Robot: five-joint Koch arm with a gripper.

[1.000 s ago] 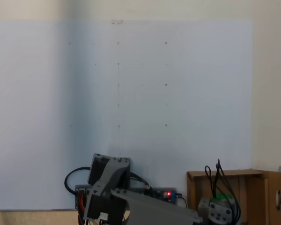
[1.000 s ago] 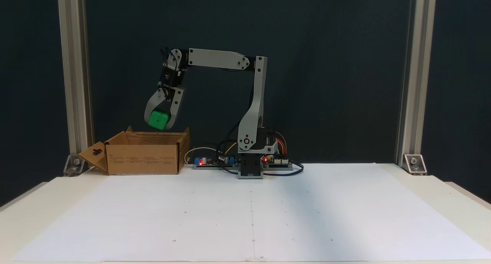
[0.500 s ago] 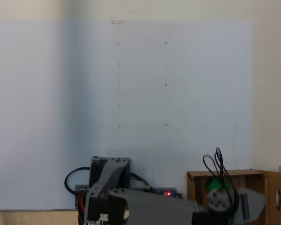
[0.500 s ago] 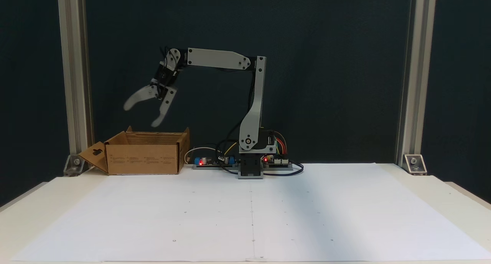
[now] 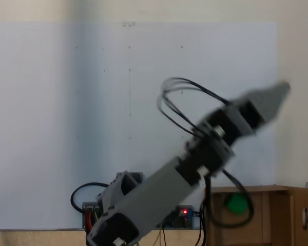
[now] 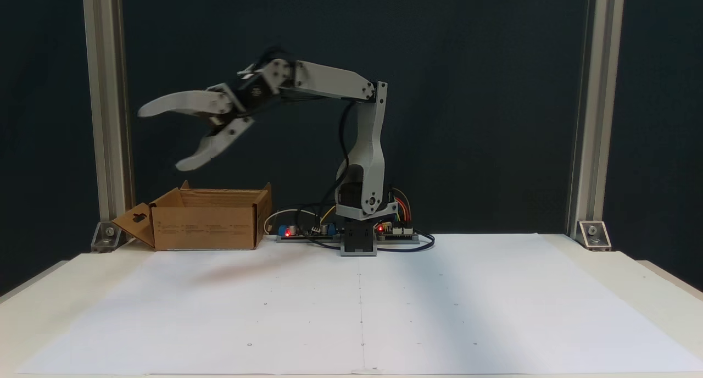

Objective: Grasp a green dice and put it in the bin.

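The green dice [image 5: 236, 204] lies inside the bin [image 5: 277, 218], a brown cardboard box with upright flaps at the lower right of a fixed view. In the other fixed view the bin [image 6: 204, 224] stands at the back left of the table and its walls hide the dice. My gripper [image 6: 162, 139] hangs high above and in front of the bin, pointing left, jaws partly open and nothing between them. Its blurred tip [image 5: 269, 96] reaches toward the upper right over the paper.
A large white paper sheet [image 6: 357, 306] covers the table. The arm's base [image 6: 358, 240] stands at the back centre with circuit boards and cables [image 6: 296, 231] beside it. Metal posts [image 6: 104, 114] stand at both back corners.
The dice dropped from the gripper into the bin. The gripper opened, then the arm swung up and forward, away from the bin.
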